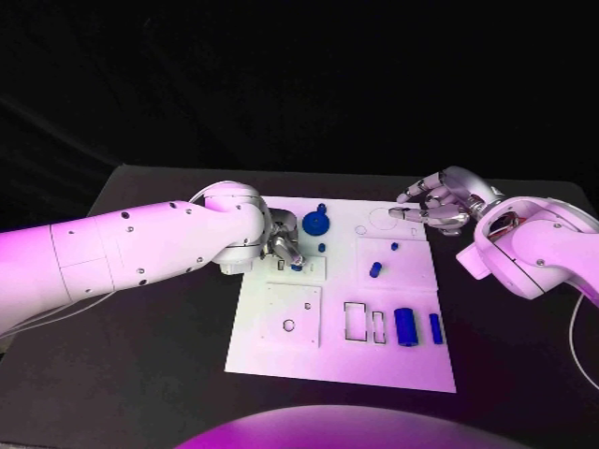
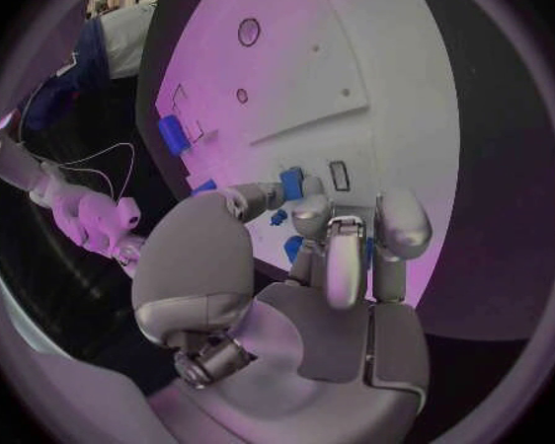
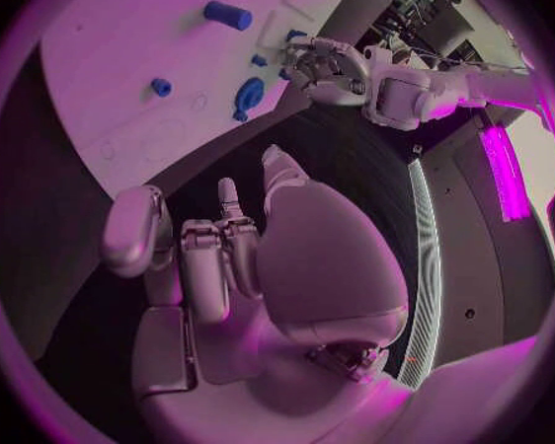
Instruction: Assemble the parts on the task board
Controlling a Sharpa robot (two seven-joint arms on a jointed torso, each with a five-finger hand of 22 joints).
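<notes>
The white task board (image 1: 338,360) lies flat in the middle of the desk (image 1: 138,374), with cut-out slots near its front. A round blue disc (image 1: 316,224) sits at its far edge, a thick blue cylinder (image 1: 405,326) and a thinner blue bar (image 1: 436,328) lie side by side by its near right corner, and small blue pegs (image 1: 375,270) stand around its centre.

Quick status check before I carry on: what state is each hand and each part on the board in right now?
left hand: over the board's left edge, fingers at a small blue part; grip unclear
right hand: fingers curled, holding nothing, at the board's far right corner
task board: flat on the table
round blue part: on the board, untouched
large blue cylinder: lying on the board
slim blue part: lying beside the cylinder
</notes>
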